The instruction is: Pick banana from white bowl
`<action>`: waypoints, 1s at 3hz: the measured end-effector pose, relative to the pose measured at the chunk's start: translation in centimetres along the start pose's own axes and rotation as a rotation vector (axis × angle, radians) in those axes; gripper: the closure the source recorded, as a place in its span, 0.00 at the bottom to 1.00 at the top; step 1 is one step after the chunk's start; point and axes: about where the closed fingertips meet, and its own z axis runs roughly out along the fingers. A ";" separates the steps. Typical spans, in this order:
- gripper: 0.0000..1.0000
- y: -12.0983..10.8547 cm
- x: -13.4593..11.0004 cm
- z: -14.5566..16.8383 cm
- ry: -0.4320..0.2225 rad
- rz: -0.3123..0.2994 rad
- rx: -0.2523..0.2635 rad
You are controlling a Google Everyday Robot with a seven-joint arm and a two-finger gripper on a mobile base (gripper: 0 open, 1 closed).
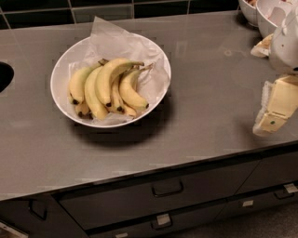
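A bunch of several curved yellow bananas (pixel 108 88) with dark tips lies in a wide white bowl (pixel 61 69) lined with crinkled white paper, on the left half of the grey counter. One banana at the left is slightly greenish. My gripper (pixel 275 110) is at the right edge of the view, cream-coloured, hanging over the counter's right part, well to the right of the bowl and apart from it.
Other white bowls (pixel 265 14) stand at the back right corner. A dark opening (pixel 4 76) shows at the counter's left edge. A dark tiled wall (pixel 93 9) runs behind. Drawers with handles (pixel 167 188) are below the counter's front edge.
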 end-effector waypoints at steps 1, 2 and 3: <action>0.00 0.0 0.0 0.0 0.000 0.000 0.000; 0.00 -0.3 -1.4 -0.2 -0.009 -0.043 0.007; 0.00 -0.9 -5.1 0.1 -0.050 -0.175 -0.015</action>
